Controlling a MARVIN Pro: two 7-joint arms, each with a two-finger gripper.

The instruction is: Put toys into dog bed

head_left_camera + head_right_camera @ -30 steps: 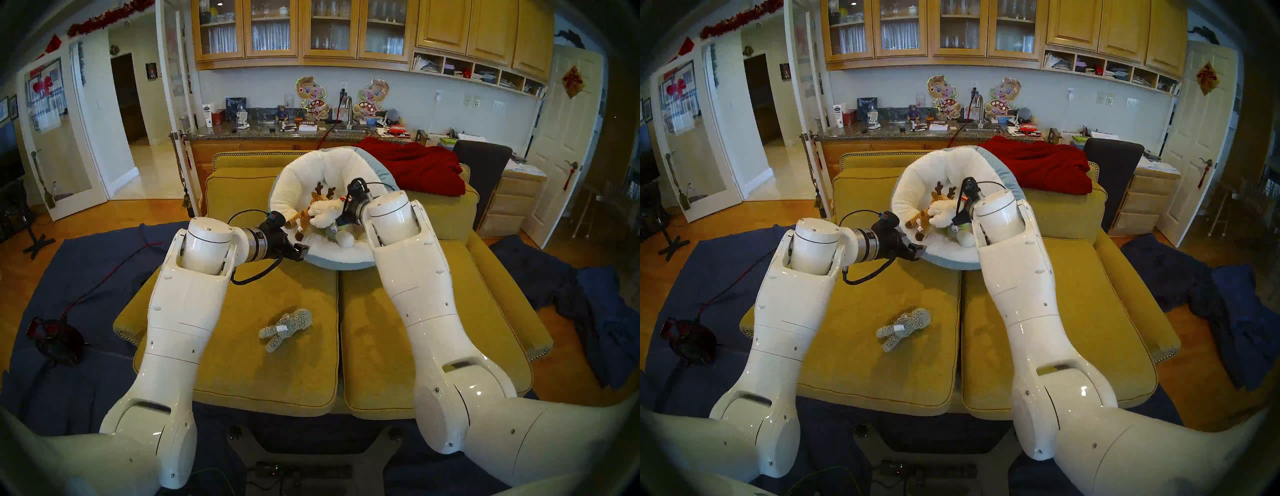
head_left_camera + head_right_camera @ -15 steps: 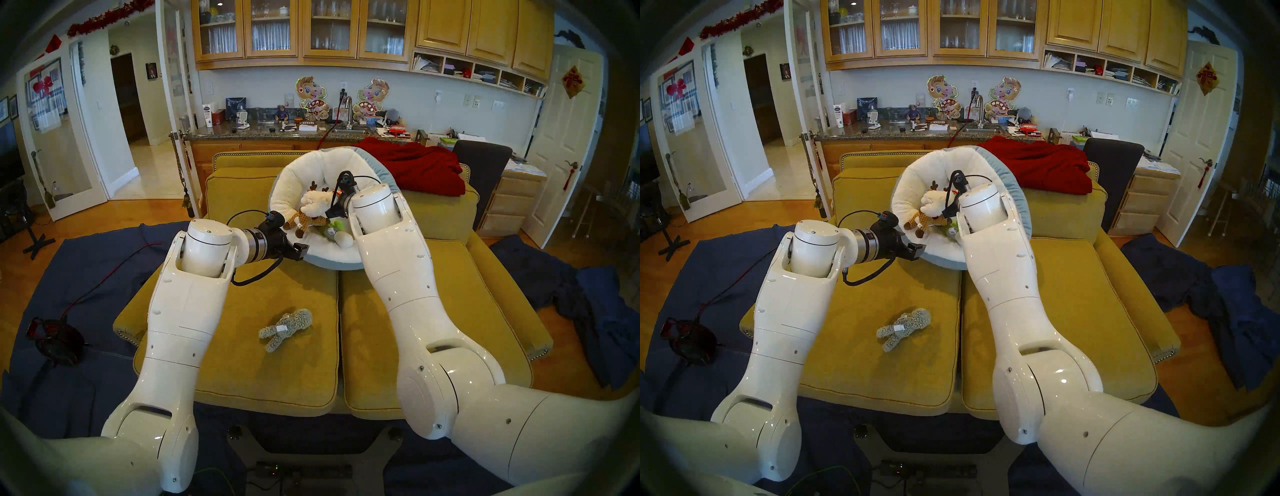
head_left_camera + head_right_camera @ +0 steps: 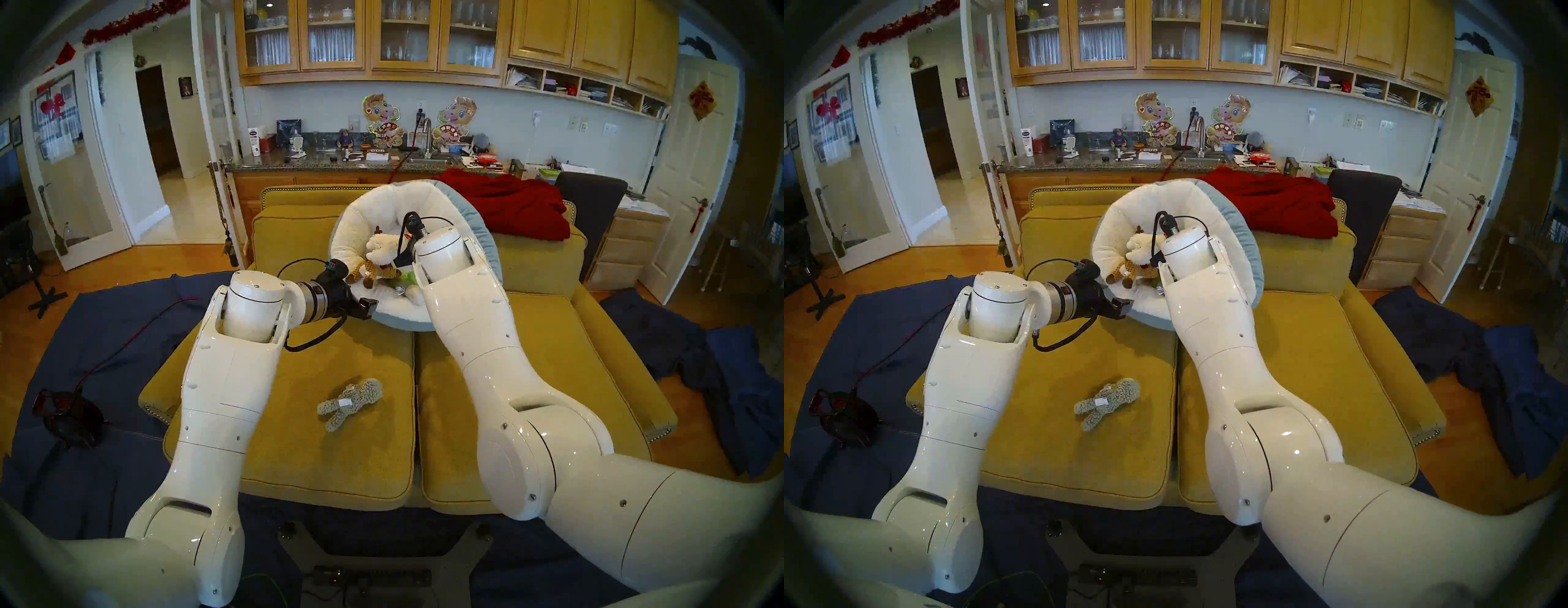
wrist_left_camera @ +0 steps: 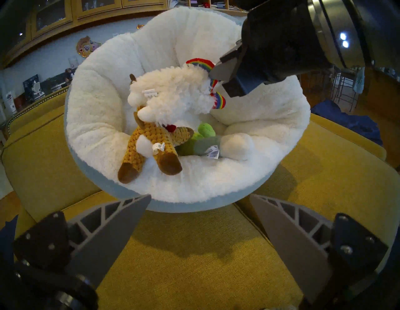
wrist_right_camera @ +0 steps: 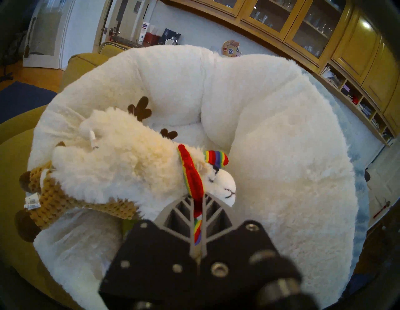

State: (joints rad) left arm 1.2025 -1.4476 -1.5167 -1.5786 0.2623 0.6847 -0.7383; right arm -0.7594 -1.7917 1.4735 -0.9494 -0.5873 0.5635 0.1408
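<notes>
Grey fuzzy toy lies loose on the near yellow sofa cushion, soft and light; looks best pinched across its middle. Left gripper fingers spread wide and empty, just short of the dog bed rim. In the bed: reindeer, leek. Right gripper fingers clamped on the white llama by its thin rainbow collar, body sagging onto the reindeer.

The mustard-yellow sofa carries the dog bed at the back of its seat, the grey fuzzy animal on its left cushion and a red blanket over its backrest.
</notes>
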